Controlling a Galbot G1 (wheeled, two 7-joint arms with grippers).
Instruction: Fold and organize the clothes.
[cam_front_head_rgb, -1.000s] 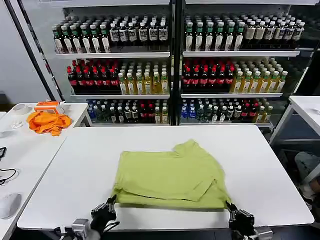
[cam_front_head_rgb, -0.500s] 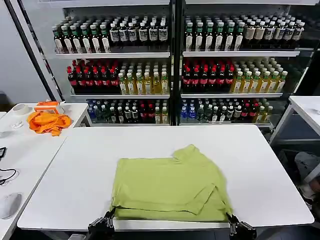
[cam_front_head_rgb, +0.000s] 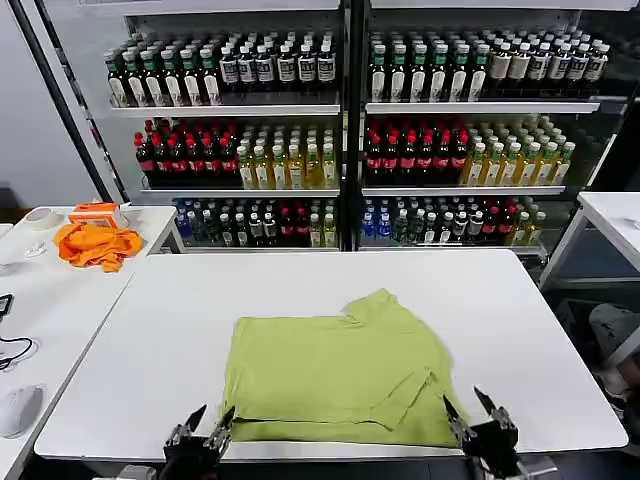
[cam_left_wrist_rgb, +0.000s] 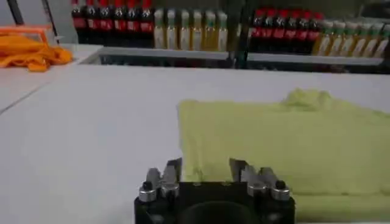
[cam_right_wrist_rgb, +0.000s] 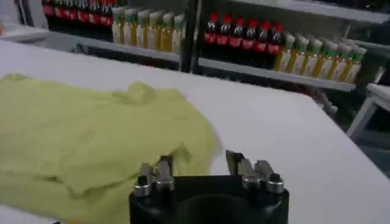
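Behind the work area stood glass-fronted shelving stocked with rows of bottles, and in front of it a white surface carried the work. The lime-green T-shirt lay flat on that surface, toward 6 o'clock from its middle, already doubled over so that a sleeve or collar lump projected at 12 o'clock of the cloth and a loose flap edge crossed it near 4 o'clock. The left claw was positioned at the 7 o'clock corner of the garment and the right claw at the 5 o'clock corner, both at the near edge of the surface, both spread and gripping nothing. This placement suggested that the hem corners had been let go there so the fold would lie square to the near edge. An orange cloth rested on a side table at 10 o'clock, well apart from the work. The head view gave the overall outline of the fold and the symmetry of the two claws. The left wrist view showed what the head view did not: the left claw had its fingers apart just at the cloth edge without pinching it, and the near border lay in stacked layers. The right wrist view showed the right claw likewise spread, with the flap wrinkle in the T-shirt close ahead.
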